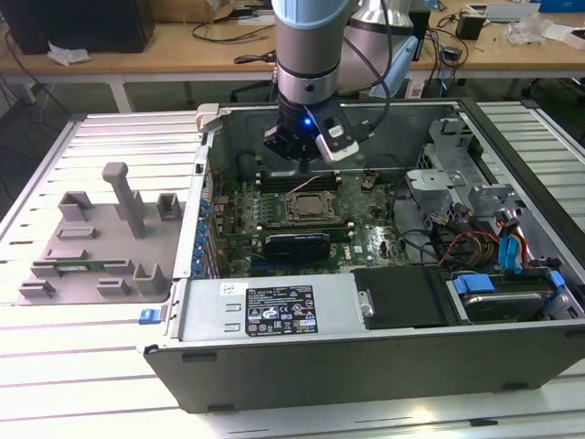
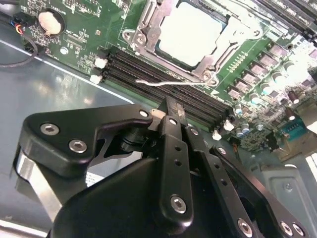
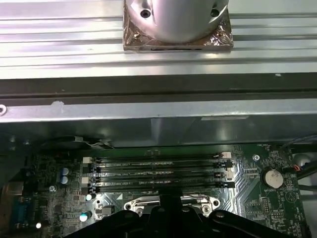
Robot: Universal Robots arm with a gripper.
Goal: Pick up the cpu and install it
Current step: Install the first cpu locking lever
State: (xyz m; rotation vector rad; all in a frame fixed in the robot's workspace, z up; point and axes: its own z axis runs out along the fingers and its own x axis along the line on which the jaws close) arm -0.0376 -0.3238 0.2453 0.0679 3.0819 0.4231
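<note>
Claw [image 2: 171, 106] fingers together, empty; cpu [image 2: 190, 34] seated in socket just beyond.

This is a robotics or electronics lab. An opened computer case [image 1: 366, 302] lies on a slatted metal table [image 1: 55, 357], its motherboard [image 1: 302, 219] bare to the room. At the table's edge on the exterior view's left sits a grey fixture [image 1: 96, 247] of printed blocks and posts. Behind the table runs a wooden bench [image 1: 164, 50] strewn with cables [image 1: 228, 32] and small devices, with a dark box [image 1: 82, 23] at its end on the exterior view's left. A robot arm [image 1: 311, 55] reaches down over the case.
</note>
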